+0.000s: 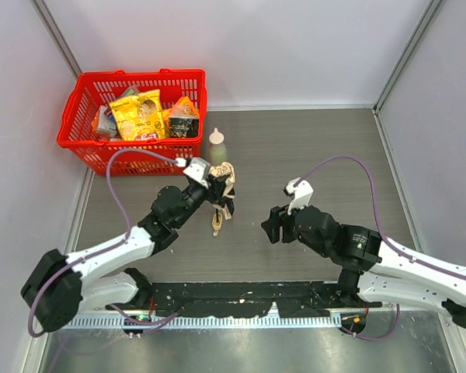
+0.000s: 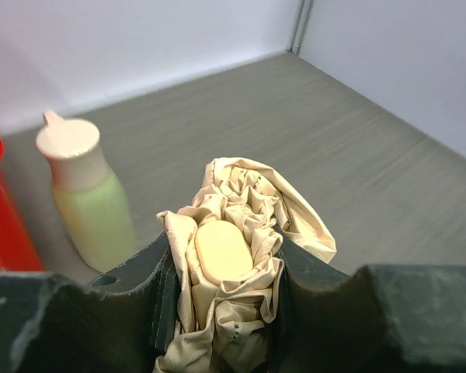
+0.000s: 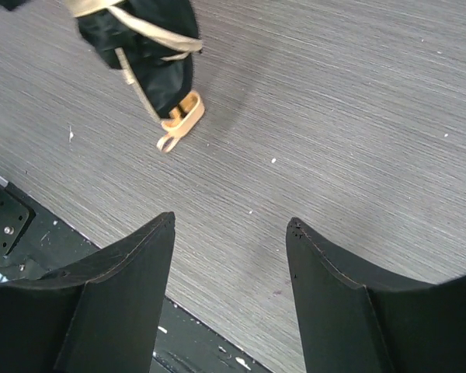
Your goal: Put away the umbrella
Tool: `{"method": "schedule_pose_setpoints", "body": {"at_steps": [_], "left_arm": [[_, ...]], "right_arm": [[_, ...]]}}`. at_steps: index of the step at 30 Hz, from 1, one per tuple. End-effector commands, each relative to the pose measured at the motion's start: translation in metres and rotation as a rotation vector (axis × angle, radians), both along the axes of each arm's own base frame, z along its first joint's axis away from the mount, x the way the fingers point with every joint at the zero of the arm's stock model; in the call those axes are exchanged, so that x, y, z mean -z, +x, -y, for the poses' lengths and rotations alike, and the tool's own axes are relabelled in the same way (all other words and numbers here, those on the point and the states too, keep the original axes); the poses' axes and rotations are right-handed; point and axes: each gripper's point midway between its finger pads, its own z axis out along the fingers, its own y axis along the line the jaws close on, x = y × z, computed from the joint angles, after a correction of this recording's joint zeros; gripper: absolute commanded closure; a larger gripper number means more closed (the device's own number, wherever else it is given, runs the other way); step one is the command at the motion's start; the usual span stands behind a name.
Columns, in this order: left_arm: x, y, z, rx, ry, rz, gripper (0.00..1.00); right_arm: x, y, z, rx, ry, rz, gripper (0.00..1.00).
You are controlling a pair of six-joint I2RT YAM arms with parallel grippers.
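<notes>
- The left end effector (image 1: 220, 189) is clamped on the umbrella (image 1: 228, 180), its 2 fingers (image 2: 140, 287) pressing the crumpled beige fabric from either side.
- The umbrella is held over the middle of the surface (image 1: 318, 148). Its pale handle (image 1: 216, 227) hangs toward the near edge, and I cannot tell whether it touches down.
- The right end effector (image 1: 270, 225) sits well apart on the right, jaws spread wide, gripping nothing.
- A pale green squeeze bottle (image 1: 217, 145) stands upright just behind the umbrella, beside the red basket (image 1: 140, 74) full of snack packets (image 1: 140, 113).
</notes>
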Motion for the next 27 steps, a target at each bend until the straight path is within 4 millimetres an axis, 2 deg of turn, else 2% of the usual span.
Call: {"method": "schedule_pose_setpoints", "body": {"at_steps": [1,3,5,7,10,11,12,14,15,16,18,21,23,24,26,27], "left_arm": [[-0.073,0.010,0.000,-0.037,-0.056,0.427,1.00],[-0.070,0.015,0.003,-0.047,-0.079,0.449,1.00],[-0.057,0.011,0.010,-0.003,-0.117,0.431,1.00],[-0.016,0.002,0.015,0.058,-0.111,0.340,1.00],[0.043,-0.008,0.007,0.056,-0.156,0.211,1.00],[0.083,-0.007,0.012,0.061,-0.086,0.129,1.00],[0.110,-0.006,0.010,0.040,-0.061,0.061,1.00],[0.139,-0.012,0.016,0.066,-0.076,-0.058,1.00],[0.145,-0.019,0.022,0.097,-0.083,-0.091,1.00],[0.147,-0.024,0.026,0.104,-0.083,-0.098,1.00],[0.136,-0.025,0.030,0.112,-0.108,-0.079,1.00],[0.085,-0.028,0.040,0.178,-0.247,-0.034,1.00],[0.051,-0.037,0.049,0.338,-0.346,-0.106,0.98],[0.037,-0.040,0.054,0.396,-0.364,-0.133,0.98],[0.008,-0.062,0.064,0.542,-0.407,-0.137,0.99],[-0.002,-0.076,0.066,0.622,-0.438,-0.147,0.99]], "right_arm": [[-0.030,0.009,-0.009,0.000,0.064,0.064,0.36],[-0.025,0.009,-0.010,-0.001,0.054,0.060,0.36],[-0.023,0.009,-0.010,-0.001,0.052,0.051,0.36],[-0.019,0.007,-0.010,-0.006,0.053,0.040,0.36],[-0.015,0.005,-0.009,-0.002,0.069,0.029,0.36],[-0.010,0.005,-0.008,-0.001,0.064,0.024,0.36],[-0.009,0.005,-0.009,-0.001,0.068,0.022,0.36],[-0.003,0.005,-0.011,-0.007,0.066,0.014,0.36],[0.001,0.004,-0.012,-0.011,0.055,0.007,0.36],[0.002,0.005,-0.012,-0.009,0.054,0.005,0.36],[0.005,0.005,-0.014,-0.022,0.043,-0.005,0.36],[0.009,-0.005,-0.026,-0.121,0.061,-0.031,0.33],[0.015,-0.017,-0.039,-0.221,0.079,-0.071,0.28],[0.015,-0.027,-0.045,-0.281,0.096,-0.094,0.21],[-0.001,-0.036,-0.053,-0.350,0.186,-0.078,0.20],[-0.017,-0.034,-0.057,-0.356,0.248,-0.045,0.20]]}}
